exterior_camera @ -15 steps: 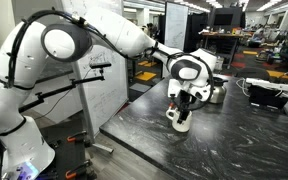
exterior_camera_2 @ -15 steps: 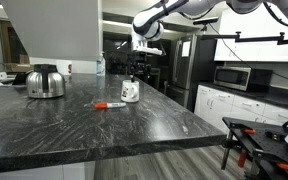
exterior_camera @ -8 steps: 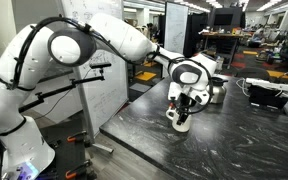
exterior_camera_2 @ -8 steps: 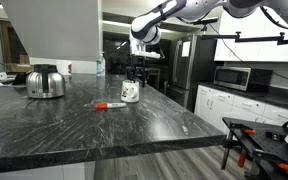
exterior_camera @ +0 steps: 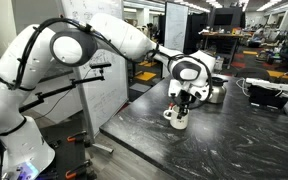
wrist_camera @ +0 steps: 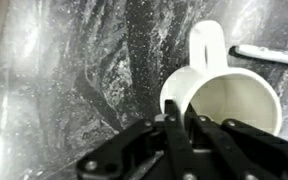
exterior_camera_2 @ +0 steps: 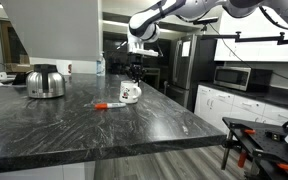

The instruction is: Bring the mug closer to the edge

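Note:
The small white mug [exterior_camera: 175, 118] [exterior_camera_2: 130, 94] stands on the dark marbled countertop, its handle [wrist_camera: 207, 45] pointing away from the wrist camera. My gripper [wrist_camera: 184, 120] comes down on it from above in both exterior views [exterior_camera: 184, 103] [exterior_camera_2: 134, 80]. It is shut on the mug's rim, one finger inside the cup and one outside the wall. The mug looks slightly tilted in an exterior view. The counter's edge [exterior_camera_2: 114, 146] [exterior_camera: 134, 143] runs along the near side of the slab, some way from the mug.
A red-and-white marker [exterior_camera_2: 109, 105] [wrist_camera: 269, 55] lies on the counter right beside the mug. A silver kettle [exterior_camera_2: 46, 82] [exterior_camera: 216, 92] stands farther back on the slab. A white box with cables [exterior_camera: 267, 94] sits at one end.
The jaws have gone from wide open around the mug's rim to shut on it. The mug has shifted and tipped a little; the arm has barely moved.

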Action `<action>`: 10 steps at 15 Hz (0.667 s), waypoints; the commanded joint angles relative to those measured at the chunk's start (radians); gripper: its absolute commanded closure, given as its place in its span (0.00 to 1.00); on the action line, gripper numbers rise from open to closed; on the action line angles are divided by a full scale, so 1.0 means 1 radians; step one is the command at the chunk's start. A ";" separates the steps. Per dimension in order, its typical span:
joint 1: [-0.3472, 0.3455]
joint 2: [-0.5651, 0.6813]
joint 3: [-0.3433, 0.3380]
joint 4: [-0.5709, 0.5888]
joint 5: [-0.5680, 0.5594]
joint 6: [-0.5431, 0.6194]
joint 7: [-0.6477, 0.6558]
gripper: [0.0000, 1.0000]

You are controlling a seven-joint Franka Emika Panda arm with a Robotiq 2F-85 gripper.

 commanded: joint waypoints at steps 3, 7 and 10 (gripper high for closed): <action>0.022 -0.061 -0.004 -0.087 -0.005 0.011 -0.026 0.98; 0.056 -0.147 -0.026 -0.240 -0.054 0.058 -0.033 0.98; 0.083 -0.238 -0.044 -0.391 -0.106 0.091 -0.005 0.98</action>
